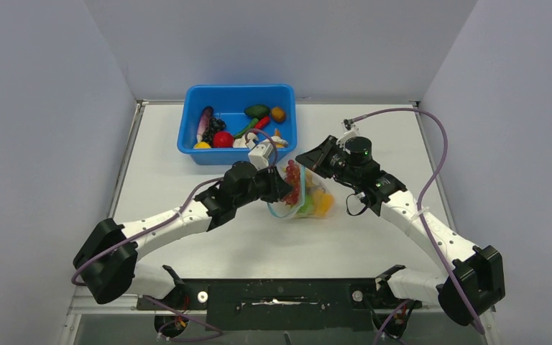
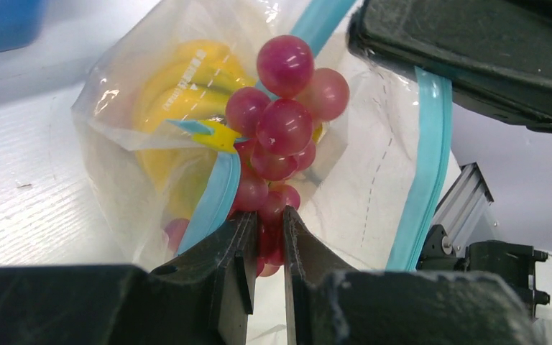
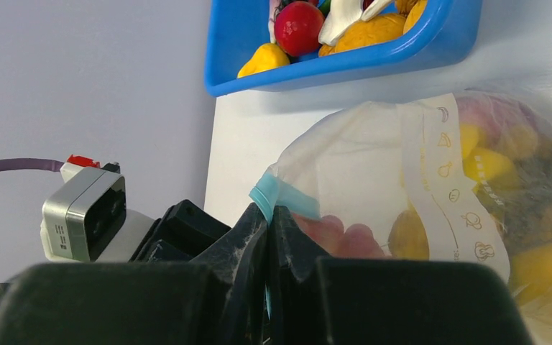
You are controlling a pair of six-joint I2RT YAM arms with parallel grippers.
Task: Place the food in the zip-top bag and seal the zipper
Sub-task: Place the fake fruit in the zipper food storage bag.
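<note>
The right gripper has its fingers pressed together on a corner of the zipper. It lifts that lip so the mouth of the zip-top bag gapes, apparently to hold it open for loading. The bag lies mid-table, at about 5 o'clock from the blue tub, with its mouth facing 9 o'clock toward the left gripper. That gripper is closed almost fully on the near end of the grapes, leaving a narrow slit between its fingers. In the left wrist view the bunch's long axis runs from the fingers toward 12 o'clock, and its free end points into the mouth between the zipper strips. A banana bunch lies inside.
</note>
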